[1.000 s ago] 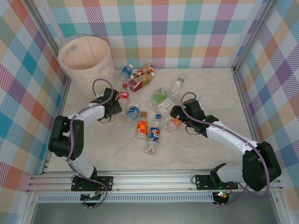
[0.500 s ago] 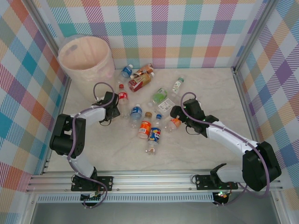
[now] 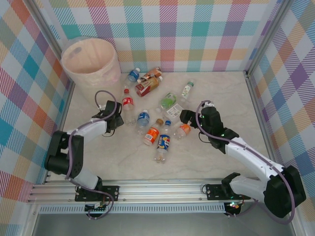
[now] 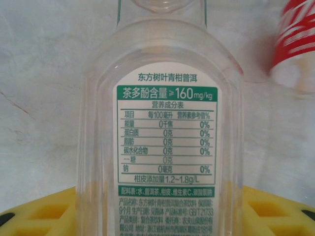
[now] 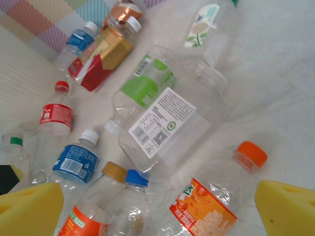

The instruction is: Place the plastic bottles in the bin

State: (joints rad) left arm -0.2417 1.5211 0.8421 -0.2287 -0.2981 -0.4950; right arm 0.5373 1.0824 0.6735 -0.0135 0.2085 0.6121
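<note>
Pinched clear green-label bottle (image 4: 162, 73) with left end effector (image 4: 160, 211), 5 o'clock from bin (image 3: 91, 64). Held right end effector (image 5: 157, 209) spread above orange-cap bottle (image 5: 209, 196) on desk (image 3: 221, 98), pads apart from it.

Overhead view: bright, even, diffuse light from above. The bin (image 3: 91, 61) throws only a faint, soft-edged shadow at its base onto the table (image 3: 206, 162). The plastic bottles (image 3: 147, 120) beside the bin carry small glints, and focus is uniform.

Left wrist view: the print on the green-labelled bottle (image 4: 165, 147) is sharp, while the red-labelled bottle (image 4: 295, 44) is blurred.

Right wrist view: the pale table is nearly washed out. The yellow finger pads (image 5: 29, 209) are out of focus, and the orange-capped bottle (image 5: 216, 196) is crisp with bright reflections.
</note>
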